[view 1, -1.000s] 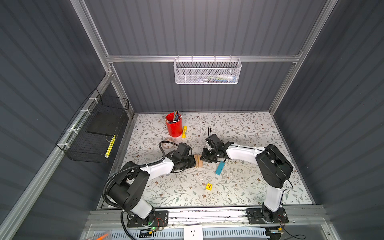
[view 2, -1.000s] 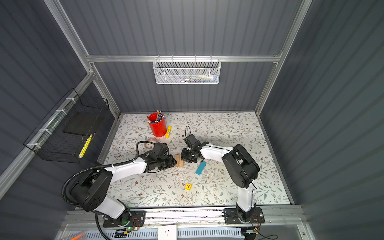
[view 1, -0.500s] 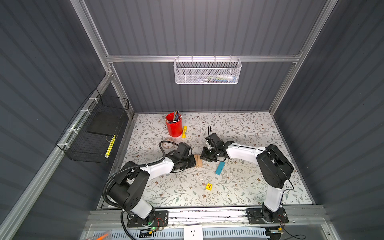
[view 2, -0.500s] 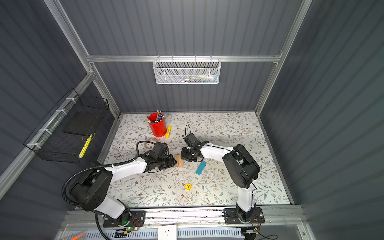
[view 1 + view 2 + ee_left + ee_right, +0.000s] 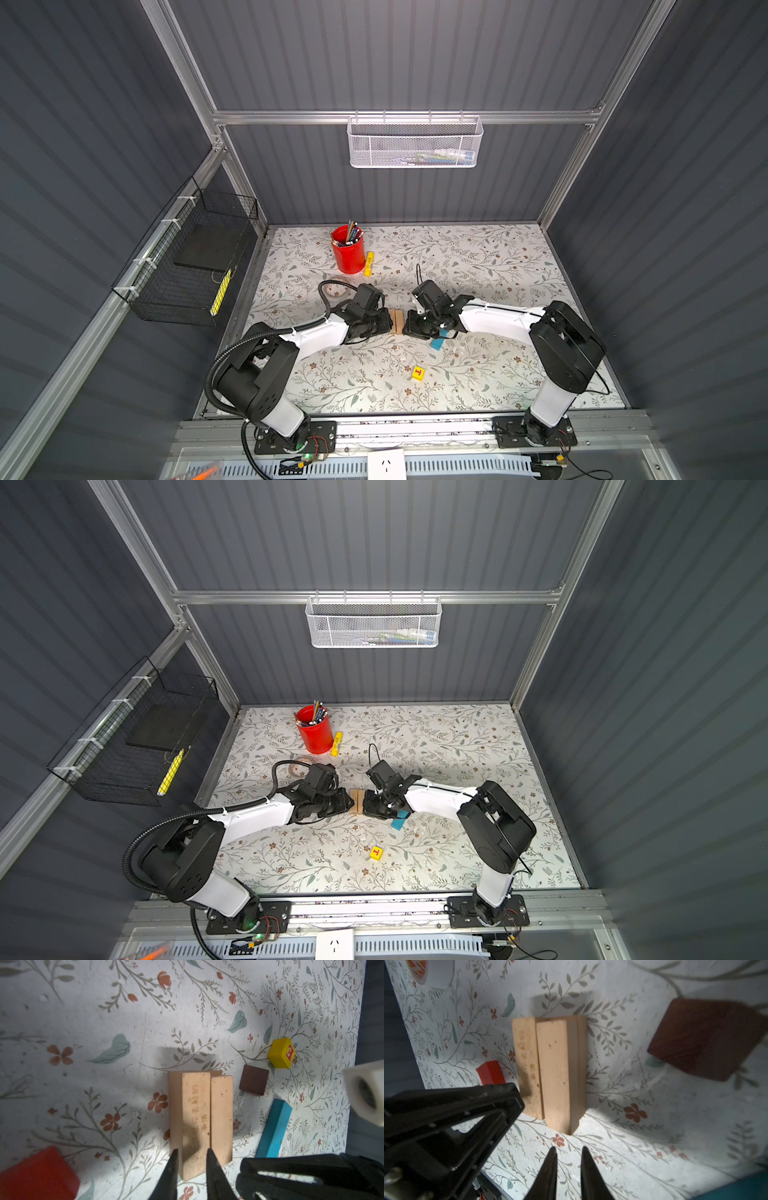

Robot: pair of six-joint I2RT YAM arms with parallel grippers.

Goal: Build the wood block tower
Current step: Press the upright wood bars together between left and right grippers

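- Tan oblongs (image 5: 550,1072) lie packed lengthwise on the floral bench (image 5: 654,1126), one standing higher.
- The right tool (image 5: 568,1167) hangs just short of them, fingers nearly together and empty.
- The left tool (image 5: 512,1099) meets the oblongs near a red cube (image 5: 490,1073).
- A dark brown piece (image 5: 704,1039) lies apart.

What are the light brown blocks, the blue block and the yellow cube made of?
The tan blocks look like bare wood: matte, speckled, with faint stamped characters. The blue block seems painted wood, flat even colour, sharp edges; plastic is possible. The yellow cube, slightly glossy with rounded corners and a red letter, could be painted wood or plastic.
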